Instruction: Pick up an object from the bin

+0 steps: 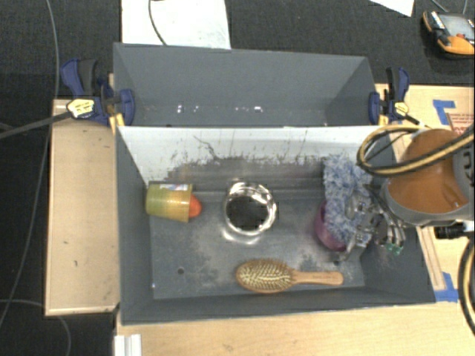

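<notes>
Gripper (361, 232) hangs low inside the grey bin (194, 262), just beyond the handle tip of the wooden hairbrush (276, 275) and a little to its right. Cables and wrist parts crowd it, so I cannot tell whether it is released or clenched, and nothing can be seen gripped in it.

Nearest to it, directly behind the hairbrush's handle end, is a small purple thing (325, 230), touching or very nearly touching the gripper's left side. Its kind is too hidden to name. A blue-grey fuzzy cloth (340, 185) lies against it and rises farther back from the hairbrush, toward the bin's rear slope.

Behind the hairbrush's bristle head, apart from it, stands a shiny round metal cup. Farthest off, back and to the left of the hairbrush, a yellow container with an orange end (172, 201) lies on its side.

The likely pick is the purple thing or the cloth. The risk, as I judge it, is a mixed grasp: a closure here could catch a fold of cloth with the purple thing, so one drags or drops the other on lifting. A descent could also press the purple thing sideways or nudge the hairbrush handle.
</notes>
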`<state>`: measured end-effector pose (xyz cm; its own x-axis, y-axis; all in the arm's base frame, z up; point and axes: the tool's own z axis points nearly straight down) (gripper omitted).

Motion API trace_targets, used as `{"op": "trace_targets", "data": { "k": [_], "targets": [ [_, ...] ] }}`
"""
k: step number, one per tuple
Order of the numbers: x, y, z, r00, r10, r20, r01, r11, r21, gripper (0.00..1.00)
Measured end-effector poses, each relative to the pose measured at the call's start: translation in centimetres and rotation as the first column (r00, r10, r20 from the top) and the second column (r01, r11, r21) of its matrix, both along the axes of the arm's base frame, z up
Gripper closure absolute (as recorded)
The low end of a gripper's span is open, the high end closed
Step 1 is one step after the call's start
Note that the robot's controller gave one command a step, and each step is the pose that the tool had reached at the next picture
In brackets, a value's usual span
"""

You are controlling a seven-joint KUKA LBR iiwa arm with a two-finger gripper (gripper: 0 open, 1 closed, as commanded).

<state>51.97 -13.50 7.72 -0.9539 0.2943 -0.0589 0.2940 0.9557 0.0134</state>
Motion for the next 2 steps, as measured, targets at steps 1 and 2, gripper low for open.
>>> {"op": "trace_targets", "data": {
  "k": [1,2],
  "targets": [
    [-0.2,0.1,0.5,1.000,0.003,-0.005,-0.003,1.000,0.002,1.00],
    [-0.3,0.1,2.2,1.000,0.004,-0.009,-0.004,1.000,0.003,1.00]
  ]
}}
